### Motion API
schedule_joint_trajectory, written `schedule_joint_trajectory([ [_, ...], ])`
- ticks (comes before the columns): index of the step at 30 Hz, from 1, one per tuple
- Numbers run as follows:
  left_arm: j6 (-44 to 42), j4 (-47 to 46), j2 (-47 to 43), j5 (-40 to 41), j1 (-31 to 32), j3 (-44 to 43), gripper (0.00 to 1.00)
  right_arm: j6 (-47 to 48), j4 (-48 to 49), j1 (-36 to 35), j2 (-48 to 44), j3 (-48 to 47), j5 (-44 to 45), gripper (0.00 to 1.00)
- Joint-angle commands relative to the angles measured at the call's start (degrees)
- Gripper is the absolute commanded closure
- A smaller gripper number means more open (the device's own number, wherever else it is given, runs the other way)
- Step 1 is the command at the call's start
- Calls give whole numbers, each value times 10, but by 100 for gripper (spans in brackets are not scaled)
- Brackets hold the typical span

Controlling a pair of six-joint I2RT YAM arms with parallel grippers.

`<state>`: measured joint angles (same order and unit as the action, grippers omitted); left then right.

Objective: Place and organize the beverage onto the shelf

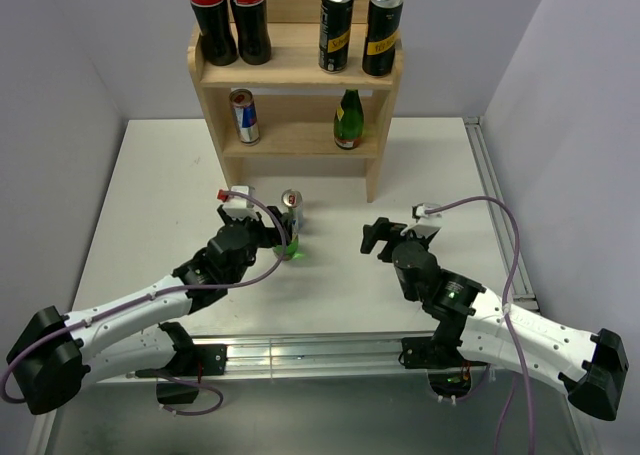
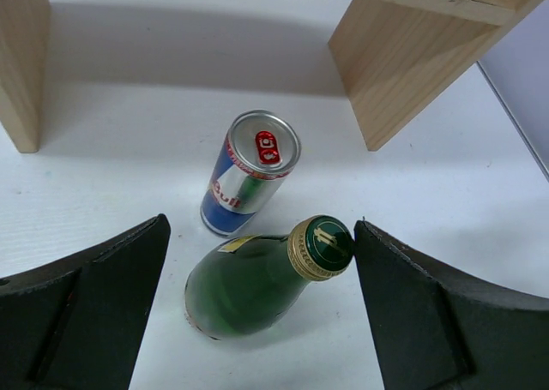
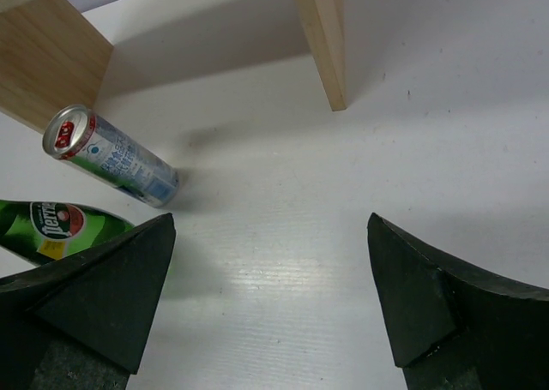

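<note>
The wooden shelf (image 1: 296, 68) stands at the back. Its top tier holds two Coca-Cola bottles (image 1: 228, 15) and two black cans (image 1: 360, 30); its middle tier holds a Red Bull can (image 1: 244, 115) and a green bottle (image 1: 348, 121). In front of it on the table stand another Red Bull can (image 1: 291, 207) and a green glass bottle (image 1: 291, 247). My left gripper (image 2: 262, 240) is open around this bottle (image 2: 249, 283), whose gold-rimmed cap (image 2: 324, 246) lies close to the right finger (image 2: 420, 304). The can (image 2: 249, 174) stands just beyond. My right gripper (image 3: 270, 227) is open and empty, over bare table.
The shelf's side panels (image 2: 403, 64) rest on the white table (image 1: 440, 175) just beyond the can. In the right wrist view the can (image 3: 111, 159) and green bottle (image 3: 60, 227) are to the left, a shelf panel (image 3: 322, 39) ahead. A metal rail (image 1: 300, 353) runs along the near edge.
</note>
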<state>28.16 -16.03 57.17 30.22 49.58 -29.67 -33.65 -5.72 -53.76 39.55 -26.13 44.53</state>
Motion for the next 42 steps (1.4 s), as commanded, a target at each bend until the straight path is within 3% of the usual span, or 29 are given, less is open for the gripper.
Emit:
schedule_joint_trajectory([
  [1, 1, -15, 23, -10, 12, 11, 6, -12, 16, -4, -1, 7, 9, 0],
  [25, -29, -1, 8, 62, 23, -11, 6, -19, 26, -4, 4, 18, 4, 0],
  [34, 11, -87, 46, 8, 31, 40, 6, -20, 29, -4, 10, 19, 4, 0],
  [42, 22, -223, 130, 32, 45, 92, 7, -19, 36, -5, 16, 20, 1, 0],
])
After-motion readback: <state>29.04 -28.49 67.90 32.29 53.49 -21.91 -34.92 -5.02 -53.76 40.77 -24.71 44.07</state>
